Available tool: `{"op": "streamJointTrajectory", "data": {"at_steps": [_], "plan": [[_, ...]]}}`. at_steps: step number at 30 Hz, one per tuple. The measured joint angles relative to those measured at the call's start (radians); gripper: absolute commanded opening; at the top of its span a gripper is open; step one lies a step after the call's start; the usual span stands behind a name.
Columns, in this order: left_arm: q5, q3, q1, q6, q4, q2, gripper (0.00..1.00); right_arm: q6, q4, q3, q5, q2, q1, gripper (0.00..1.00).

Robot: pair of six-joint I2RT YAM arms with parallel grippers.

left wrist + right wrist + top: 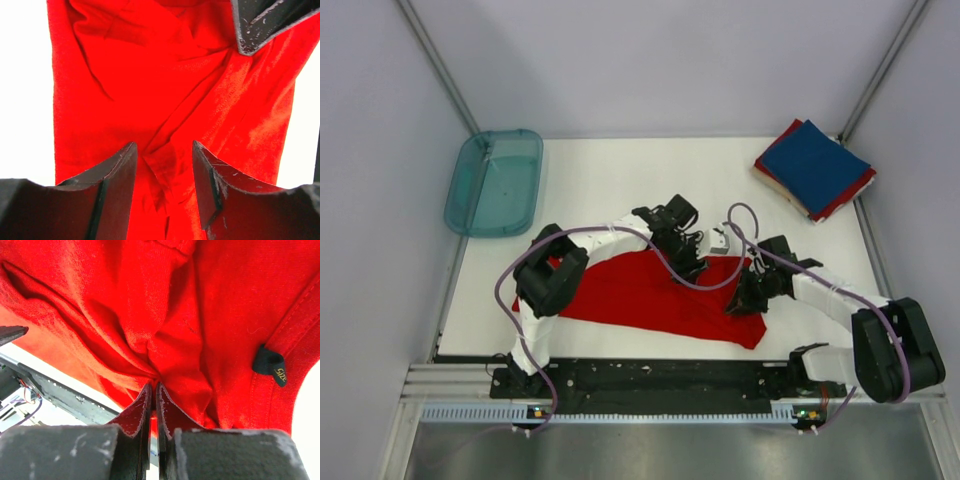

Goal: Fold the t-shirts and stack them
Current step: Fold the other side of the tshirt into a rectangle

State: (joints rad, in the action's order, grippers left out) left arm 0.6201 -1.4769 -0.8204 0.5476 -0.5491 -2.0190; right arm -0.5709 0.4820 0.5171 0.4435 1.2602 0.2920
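At 6 o'clock on the surface [610,180], near the arm bases: red t-shirt [640,295], unfolded and rumpled. Long axis runs 9 to 4 o'clock; the neck label [270,365] suggests the collar lies toward the right end. Soft, light, limp cloth, likely to sag and bunch; best taken at hems or shoulder seams. Right gripper [153,392] clenched on a pinch of red cloth. Left gripper [164,165] released, jaws spread over a crease. Folded stack [815,168], navy on top, at 1 o'clock.
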Motion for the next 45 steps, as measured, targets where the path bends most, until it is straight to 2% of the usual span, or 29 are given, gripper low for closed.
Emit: {"op": "streamJointTrajectory", "data": {"at_steps": [3, 7, 12, 14, 18, 20, 24, 26, 34, 45], "plan": [[-0.029, 0.004, -0.007, 0.000, 0.019, -0.003, 0.50, -0.004, 0.000, 0.000, 0.000, -0.004, 0.000, 0.00], [-0.050, 0.037, -0.021, 0.013, 0.027, -0.003, 0.38, -0.016, 0.000, 0.000, 0.000, -0.018, 0.000, 0.00], [-0.029, 0.074, -0.031, 0.053, 0.014, -0.003, 0.12, -0.018, 0.000, 0.000, -0.001, -0.031, 0.000, 0.00], [-0.025, 0.084, -0.031, 0.068, 0.009, -0.003, 0.07, -0.018, 0.000, 0.000, -0.001, -0.031, 0.000, 0.00], [-0.026, 0.086, -0.031, 0.081, 0.005, -0.001, 0.06, -0.018, 0.000, 0.000, -0.001, -0.034, 0.000, 0.00], [-0.029, 0.086, -0.031, 0.081, 0.003, 0.005, 0.02, -0.017, 0.000, 0.000, -0.001, -0.037, 0.000, 0.00], [-0.034, 0.086, -0.031, 0.079, 0.003, 0.035, 0.04, -0.016, 0.001, 0.000, 0.000, -0.037, 0.000, 0.00], [-0.034, 0.086, -0.031, 0.076, 0.003, 0.061, 0.00, -0.015, 0.000, 0.000, 0.000, -0.037, 0.000, 0.00], [-0.032, 0.086, -0.031, 0.064, -0.007, 0.094, 0.00, -0.006, 0.002, 0.000, 0.009, -0.042, 0.000, 0.00], [0.042, 0.153, -0.009, 0.029, -0.028, 0.129, 0.00, -0.069, 0.020, -0.087, 0.057, -0.279, 0.018, 0.00]]}}
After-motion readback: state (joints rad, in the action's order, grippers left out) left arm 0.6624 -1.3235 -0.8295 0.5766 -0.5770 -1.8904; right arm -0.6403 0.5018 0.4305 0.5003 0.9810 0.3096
